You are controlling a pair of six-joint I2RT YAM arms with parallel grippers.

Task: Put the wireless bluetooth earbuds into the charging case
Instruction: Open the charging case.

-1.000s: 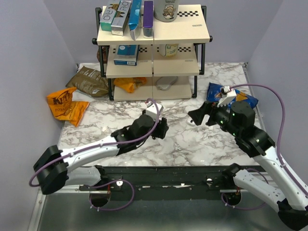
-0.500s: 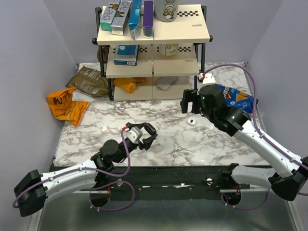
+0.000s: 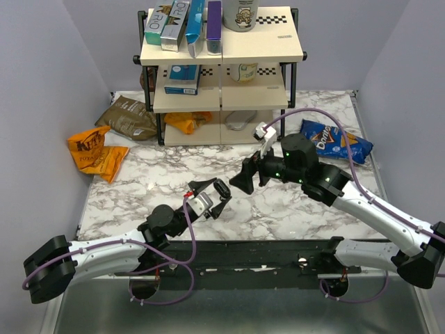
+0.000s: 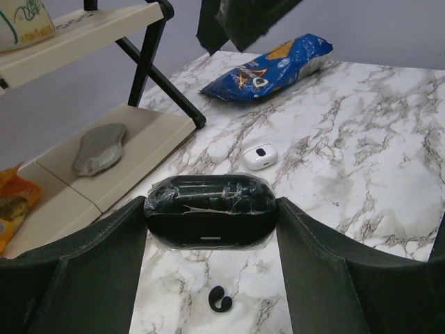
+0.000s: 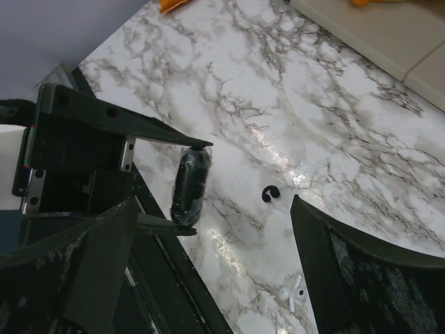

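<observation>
Gripping the charging case (image 4: 211, 212) crosswise, lid shut, between the fingers (image 4: 97, 257) of the left gripper (image 3: 211, 191), the pads pressing on its two rounded ends. Holding it lifted clear of the marble table (image 3: 153, 177), close to the near edge and a little left of centre. Showing a glossy black shell with crinkled clear film over it; in the right wrist view, appearing as a narrow black oval (image 5: 191, 184) held between the two dark fingers.

Leaving one black earbud (image 4: 220, 299) lying loose on the bare marble near the held case, touching neither the case nor a finger; also showing in the right wrist view (image 5: 270, 194), just beside the case.

Hanging the right gripper (image 3: 249, 175) above the middle of the table, just right of the left one and a little farther back, its fingers (image 5: 90, 271) standing wide apart and gripping nothing, its camera looking down on case and earbud alike.

Passing outward: a small white object (image 4: 261, 156) resting on the marble beyond the earbud, well apart from it. Lying at the far right, a blue chip bag (image 3: 334, 141). Standing at the far centre, a three-tier shelf rack (image 3: 271, 45), bearing upright boxes (image 3: 174, 24) and a cup (image 3: 241, 14) on top, a flat grey thing (image 4: 101, 147) and an orange packet (image 3: 184, 122) on its lowest board. Lying at the far left, a brown bag (image 3: 128, 117) and, nearer, an orange bag (image 3: 94, 152).
</observation>
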